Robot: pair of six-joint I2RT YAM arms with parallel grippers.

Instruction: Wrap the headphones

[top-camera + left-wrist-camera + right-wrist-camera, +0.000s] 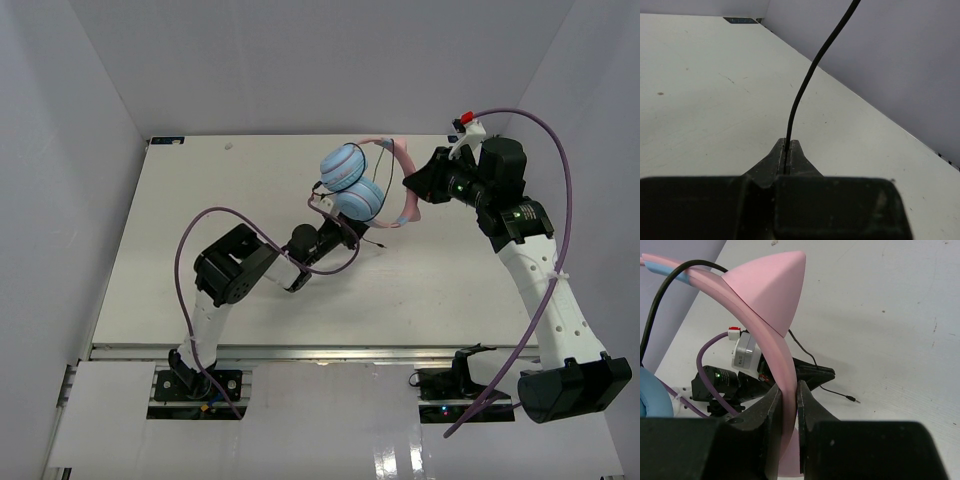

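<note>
Your right tool (pixel 789 396) was pinching the pink headband (pixel 785 357) of the headphones (pixel 352 185), one finger pressed against each face of the band. The band stood upright in that grip, arching to the right of the two light blue earcups (pixel 345 168). The earcups sat side by side, touching each other, over the far half of the bench (pixel 180 200). They were held up off it.

Your left tool (pixel 788 148) was just on the near side of the earcups. It was pressed together on the thin black cord (pixel 807 82), which rose from between its fingertips and curved away out of the top of the wrist view. The cord's plug (pixel 856 400) hung in the air on the near side of the earcups, apart from them. A purple cable (pixel 225 211) looped over your left arm, well to the near left of the earcups.
</note>
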